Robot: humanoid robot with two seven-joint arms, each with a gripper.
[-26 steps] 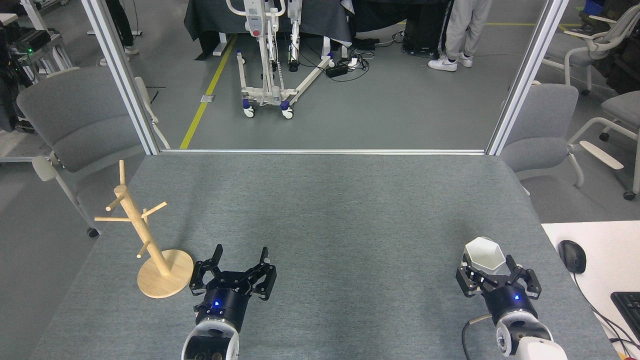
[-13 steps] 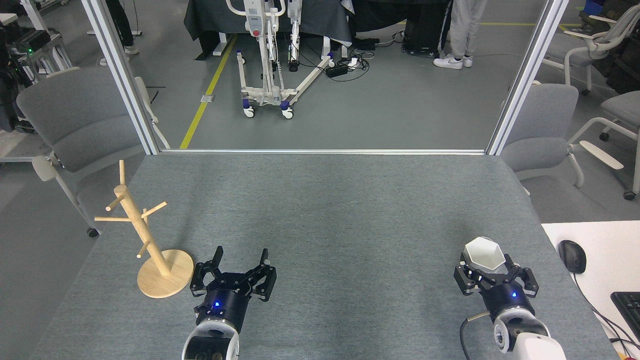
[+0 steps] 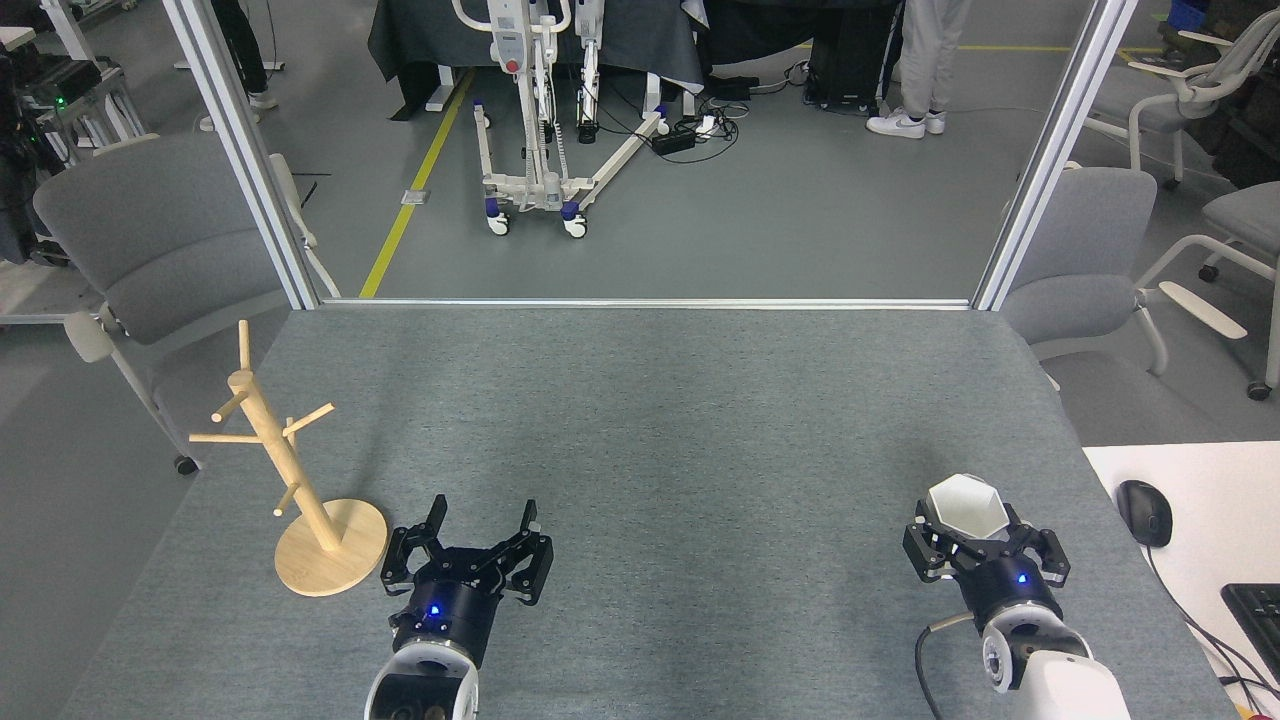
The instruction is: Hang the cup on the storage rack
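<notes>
The white faceted cup (image 3: pixel 965 505) stands upright at the front right of the grey table, its hexagonal rim facing up. My right gripper (image 3: pixel 973 538) reaches in from below and is open around the cup's lower part, one black finger on each side. The cup's tab is hidden. The wooden storage rack (image 3: pixel 288 465) stands on its round base at the front left, its pegs bare. Just right of that base, my left gripper (image 3: pixel 482 515) is open with nothing between its fingers.
A white side desk (image 3: pixel 1200 500) with a black mouse (image 3: pixel 1143 512) and a keyboard corner lies right of the table. Grey chairs stand beyond both far corners. Aluminium posts frame the table's far edge (image 3: pixel 640 302). A person's legs show far back.
My right gripper has shifted slightly left and forward, and the cup has stayed almost still. The left arm and the rack have stayed still.
</notes>
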